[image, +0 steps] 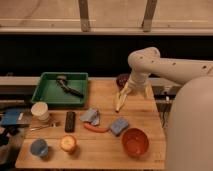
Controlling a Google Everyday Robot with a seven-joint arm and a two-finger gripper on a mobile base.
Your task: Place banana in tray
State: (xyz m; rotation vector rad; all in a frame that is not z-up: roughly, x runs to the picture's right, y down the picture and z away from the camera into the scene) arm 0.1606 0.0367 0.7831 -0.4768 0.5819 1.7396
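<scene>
The banana (119, 102) is small and pale yellow. It lies on the wooden table just in front of the maroon bowl (122, 80). The green tray (50, 93) stands at the table's back left and holds a dark utensil (68, 87). My gripper (128, 91) hangs from the white arm (150, 61) high over the table, to the right of the banana and the maroon bowl. The banana rests on the table, well right of the tray.
An orange-red stick (95, 128), a grey cloth (90, 116) and a blue cloth (119, 125) lie mid-table. An orange bowl (135, 142) is front right. A black remote (70, 121), a white cup (40, 111), a blue cup (39, 147) and an orange item (68, 144) are on the left.
</scene>
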